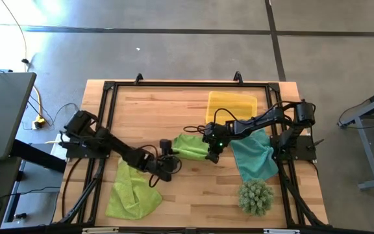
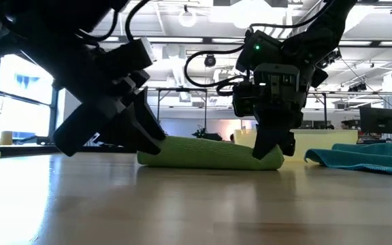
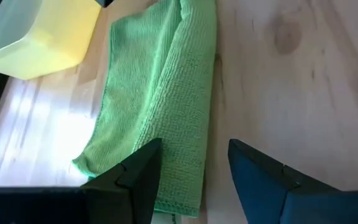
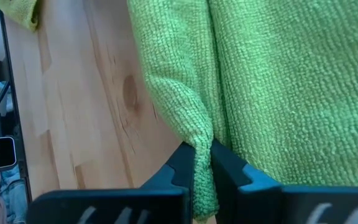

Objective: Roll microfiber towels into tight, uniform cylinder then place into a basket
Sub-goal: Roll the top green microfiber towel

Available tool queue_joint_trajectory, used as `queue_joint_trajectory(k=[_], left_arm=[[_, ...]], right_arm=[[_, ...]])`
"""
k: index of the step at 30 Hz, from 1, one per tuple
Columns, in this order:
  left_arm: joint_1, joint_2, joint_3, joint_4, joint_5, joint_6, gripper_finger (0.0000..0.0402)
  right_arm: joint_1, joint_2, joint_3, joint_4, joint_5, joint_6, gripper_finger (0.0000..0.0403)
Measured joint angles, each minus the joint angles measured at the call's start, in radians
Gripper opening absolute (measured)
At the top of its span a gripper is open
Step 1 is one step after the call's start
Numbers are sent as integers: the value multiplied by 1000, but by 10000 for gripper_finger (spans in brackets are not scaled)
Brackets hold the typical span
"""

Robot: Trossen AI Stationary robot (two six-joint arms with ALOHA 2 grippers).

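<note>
At centre frame, the right gripper point(image 1: 213, 156) pinches a fold of the half-rolled lime-green towel point(image 1: 190, 146) while the left gripper point(image 1: 172, 162) hovers open beside it; a tug on that thin pinch could unroll the towel.

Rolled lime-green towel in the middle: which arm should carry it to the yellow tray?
Right. The right gripper already pinches the rolled lime-green towel, and the yellow tray lies on the right arm's side of the table. The left gripper is open, holding nothing.

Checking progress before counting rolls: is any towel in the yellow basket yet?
No: in the high view the basket holds no towel.
</note>
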Motion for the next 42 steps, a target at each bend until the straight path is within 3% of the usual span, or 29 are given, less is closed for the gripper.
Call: queue_joint_trajectory(k=[10, 20, 26, 34, 39, 42], left_arm=[[75, 10, 0, -3, 39, 37, 173], [165, 34, 4, -23, 253, -94, 172], [193, 36, 6, -46, 381, -326, 165], [197, 34, 9, -17, 628, -644, 103], [197, 34, 6, -8, 697, -781, 72], [197, 35, 5, -3, 700, -807, 59]], right_arm=[[0, 0, 0, -1, 0, 0, 13], [0, 0, 0, -2, -5, -23, 14], [1, -6, 0, -3, -5, -179, 50], [-4, -97, 0, -30, -8, -446, 126], [52, -187, 0, -60, 12, -677, 134], [127, -223, 0, -60, 100, -826, 130]])
